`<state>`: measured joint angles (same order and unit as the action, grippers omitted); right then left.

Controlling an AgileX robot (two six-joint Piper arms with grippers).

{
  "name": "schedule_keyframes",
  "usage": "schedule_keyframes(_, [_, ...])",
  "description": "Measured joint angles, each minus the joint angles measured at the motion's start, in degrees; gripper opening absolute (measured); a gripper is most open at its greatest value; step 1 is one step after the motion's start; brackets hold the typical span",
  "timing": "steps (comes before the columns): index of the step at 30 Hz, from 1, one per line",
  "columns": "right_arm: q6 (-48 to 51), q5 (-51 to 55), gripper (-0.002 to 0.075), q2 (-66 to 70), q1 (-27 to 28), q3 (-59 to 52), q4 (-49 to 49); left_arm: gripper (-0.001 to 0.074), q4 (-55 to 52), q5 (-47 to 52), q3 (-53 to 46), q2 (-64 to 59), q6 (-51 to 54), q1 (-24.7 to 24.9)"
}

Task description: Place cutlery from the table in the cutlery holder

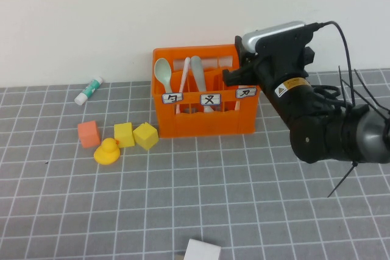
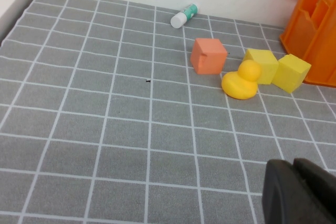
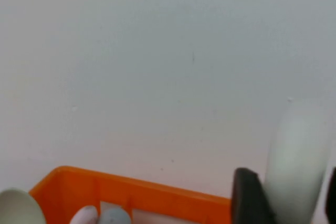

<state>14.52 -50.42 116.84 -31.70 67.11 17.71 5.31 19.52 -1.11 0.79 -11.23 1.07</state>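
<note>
The orange cutlery holder (image 1: 204,120) stands at the back of the grey gridded table (image 1: 201,199). In it stand the mint green spoon (image 1: 163,72), the pale pink spoon (image 1: 183,83) and the grey fork (image 1: 198,74). My right gripper (image 1: 241,77) hovers over the holder's right end. In the right wrist view it (image 3: 289,203) is partly open around the cream-white knife (image 3: 296,161), upright above the holder's rim (image 3: 131,190). My left gripper (image 2: 294,182) is shut and empty, low over bare table; it is out of the high view.
A white-green tube (image 1: 89,90) lies at the back left. An orange cube (image 1: 89,133), two yellow cubes (image 1: 124,134) (image 1: 146,135) and a yellow duck (image 1: 108,151) sit left of the holder. A white object (image 1: 202,251) shows at the front edge. A white wall stands behind.
</note>
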Motion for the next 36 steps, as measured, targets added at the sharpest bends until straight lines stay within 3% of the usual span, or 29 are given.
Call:
schedule_keyframes(4, [0.0, 2.3, 0.0393, -2.6, 0.2, -0.3, 0.0, -0.0001, 0.0, 0.0, 0.0, 0.0, 0.0, 0.0])
schedule_keyframes(9, [0.0, 8.2, 0.0397, -14.0, 0.4, -4.9, 0.0, -0.0001, 0.0, 0.0, 0.0, 0.0, 0.0, 0.0])
schedule_keyframes(13, [0.0, 18.7, 0.0279, -27.0, 0.4, -9.9, -2.8, -0.0001, 0.0, 0.0, 0.0, 0.0, 0.0, 0.0])
schedule_keyframes(17, [0.0, 31.1, 0.0091, -39.1, 0.4, -14.0, -10.1, -0.0001, 0.0, 0.0, 0.0, 0.0, 0.0, 0.0])
schedule_keyframes(20, [0.0, 41.1, 0.0024, -47.7, 0.4, -15.8, -14.0, -0.0001, 0.0, 0.0, 0.0, 0.0, 0.0, 0.0])
schedule_keyframes(27, [3.6, 65.1, -0.0001, -63.5, 0.4, -19.9, -15.9, -0.0001, 0.0, 0.0, 0.0, 0.0, 0.0, 0.0])
schedule_keyframes(36, [6.7, 68.2, -0.0001, -81.9, 0.4, -34.9, -16.1, -0.0001, 0.0, 0.0, 0.0, 0.0, -0.2, 0.0])
